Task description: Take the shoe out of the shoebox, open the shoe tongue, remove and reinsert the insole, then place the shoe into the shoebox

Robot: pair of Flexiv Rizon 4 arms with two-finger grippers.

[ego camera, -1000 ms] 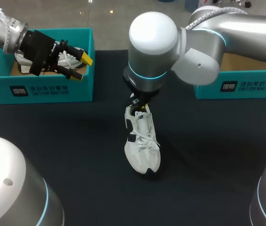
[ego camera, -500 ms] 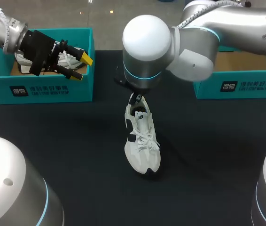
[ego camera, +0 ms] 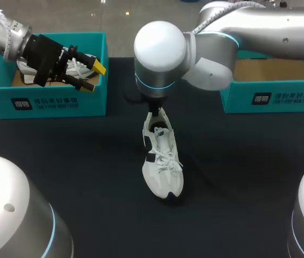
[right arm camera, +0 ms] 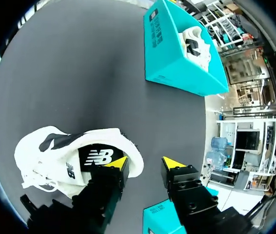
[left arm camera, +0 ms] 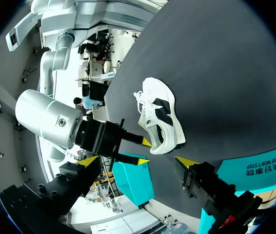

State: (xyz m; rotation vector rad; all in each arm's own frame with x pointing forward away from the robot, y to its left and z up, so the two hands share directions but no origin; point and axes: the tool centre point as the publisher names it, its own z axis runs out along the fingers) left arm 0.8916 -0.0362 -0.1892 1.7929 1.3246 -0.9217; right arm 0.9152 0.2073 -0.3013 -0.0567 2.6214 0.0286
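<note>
White sneaker (ego camera: 163,161): upright mid-table, out of the shoebox (ego camera: 60,102). Right gripper (right arm camera: 145,165): spread, unladen, seemingly straddling heel collar. Left gripper (ego camera: 94,78): spread, empty, above shoebox. Advised: pinch insole edge gently, without tipping sneaker.

Shoe (ego camera: 163,161) between left shoebox (ego camera: 50,102) (occupied) and right shoebox (ego camera: 281,99).

Two shoes (ego camera: 163,166), two shoeboxes (ego camera: 60,102) (teal).

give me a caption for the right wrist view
Right fingers open at the white shoe, one tip over its heel opening
</note>
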